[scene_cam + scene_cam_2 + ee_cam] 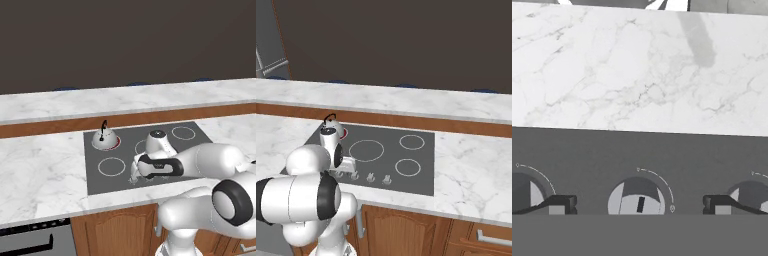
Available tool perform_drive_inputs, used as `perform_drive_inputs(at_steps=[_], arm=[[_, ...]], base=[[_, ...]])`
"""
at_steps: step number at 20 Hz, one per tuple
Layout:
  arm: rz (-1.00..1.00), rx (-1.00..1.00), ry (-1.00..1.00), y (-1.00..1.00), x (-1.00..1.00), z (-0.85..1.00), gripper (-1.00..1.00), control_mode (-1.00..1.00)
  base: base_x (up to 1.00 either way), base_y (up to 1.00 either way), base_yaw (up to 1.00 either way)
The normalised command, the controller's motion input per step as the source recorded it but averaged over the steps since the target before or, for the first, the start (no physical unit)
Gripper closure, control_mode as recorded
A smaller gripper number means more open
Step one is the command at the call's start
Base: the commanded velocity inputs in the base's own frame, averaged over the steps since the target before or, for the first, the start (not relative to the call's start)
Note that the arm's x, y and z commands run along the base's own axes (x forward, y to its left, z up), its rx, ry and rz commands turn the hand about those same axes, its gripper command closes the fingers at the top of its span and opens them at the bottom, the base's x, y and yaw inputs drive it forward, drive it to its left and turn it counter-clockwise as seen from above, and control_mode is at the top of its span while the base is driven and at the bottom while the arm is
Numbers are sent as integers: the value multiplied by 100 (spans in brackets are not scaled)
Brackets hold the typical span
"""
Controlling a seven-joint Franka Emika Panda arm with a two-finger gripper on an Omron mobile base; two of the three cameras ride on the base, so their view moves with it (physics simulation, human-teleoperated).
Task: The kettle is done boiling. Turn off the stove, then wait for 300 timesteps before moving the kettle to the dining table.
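Over the stove's [150, 155] front knob row, the end effector [639, 205] hovers spread wide, straddling one knob [637, 197] — switching off is underway. Next it must descend, clench and twist — the kettle [104, 137] waits on its red-lit burner beyond.

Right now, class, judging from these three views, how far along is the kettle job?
Nothing looks finished. The kettle sits on a red-glowing burner of the stove. In hand: the open gripper straddles a knob, seemingly about to turn it. Left: switching off, waiting, then carrying the kettle to the dining table.
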Motion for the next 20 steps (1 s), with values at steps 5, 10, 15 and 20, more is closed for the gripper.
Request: perform_drive_inputs(at_steps=[5, 10, 15, 20], arm=[[0, 0, 0, 0, 0, -9, -100, -100], [0, 0, 0, 0, 0, -10, -100, -100], [0, 0, 0, 0, 0, -10, 100, -100], [0, 0, 0, 3, 0, 0, 100, -100]], base=[[0, 0, 0], [0, 0, 0], [0, 0, 0], [0, 0, 0]])
